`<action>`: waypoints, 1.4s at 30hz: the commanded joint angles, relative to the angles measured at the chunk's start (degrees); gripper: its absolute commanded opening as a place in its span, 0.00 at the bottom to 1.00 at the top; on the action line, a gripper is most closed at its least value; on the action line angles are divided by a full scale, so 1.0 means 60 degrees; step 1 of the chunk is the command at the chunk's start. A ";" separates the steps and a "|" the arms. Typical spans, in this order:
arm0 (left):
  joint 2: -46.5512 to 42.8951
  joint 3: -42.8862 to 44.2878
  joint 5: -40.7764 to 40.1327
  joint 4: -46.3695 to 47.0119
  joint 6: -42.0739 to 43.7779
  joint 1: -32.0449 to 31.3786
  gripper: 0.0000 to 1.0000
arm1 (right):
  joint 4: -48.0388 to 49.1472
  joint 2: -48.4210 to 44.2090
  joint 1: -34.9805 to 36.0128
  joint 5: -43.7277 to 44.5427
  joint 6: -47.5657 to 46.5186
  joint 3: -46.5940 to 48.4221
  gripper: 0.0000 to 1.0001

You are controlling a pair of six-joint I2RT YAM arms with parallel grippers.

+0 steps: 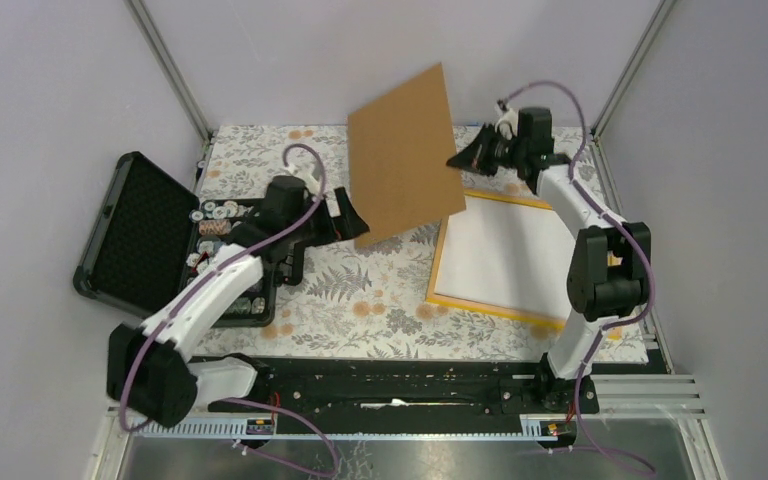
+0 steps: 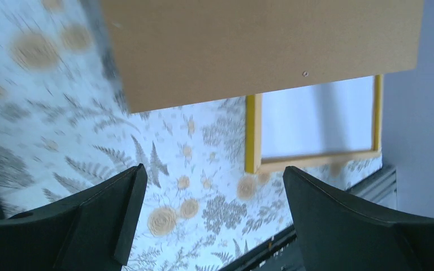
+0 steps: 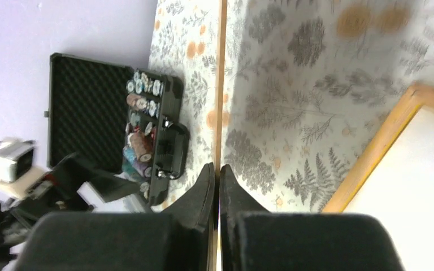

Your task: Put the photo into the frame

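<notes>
Overhead view, with both wrist views. A thin, stiff brown hardboard backing sheet (image 1: 405,160), matt and rectangular, stands tilted above the surface in the upper centre. The right claw (image 1: 463,160) is pinched shut on its right-hand edge; in the right wrist view the two black fingers (image 3: 203,186) meet on the board's narrow rim. The left claw (image 1: 352,222) is spread fully wide and grips nothing, sitting just beside the sheet's lower left corner without visible contact.

The frame (image 1: 480,306), a slim yellow-orange rectangle, lies flat at centre right, below and to the right of the raised board and beneath the right arm. A smooth white sheet fills its opening, consistent with the photo (image 1: 505,250) lying white back up. Both are well apart from the left claw and lower than the right claw.

The surface (image 1: 360,300) carries a cloth printed with grey ferns and orange flowers. At the left an open black case (image 1: 135,235), lined with egg-crate foam, holds poker chips (image 1: 215,225). Pale lilac walls (image 1: 50,120) enclose the space, with an aluminium post (image 1: 170,70) at a rear corner.
</notes>
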 commanded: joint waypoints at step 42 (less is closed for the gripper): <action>-0.2634 0.4060 -0.2813 -0.3928 -0.0820 0.0505 0.99 | -0.6304 -1.0620 0.2788 0.0941 -1.6873 -0.3931 0.00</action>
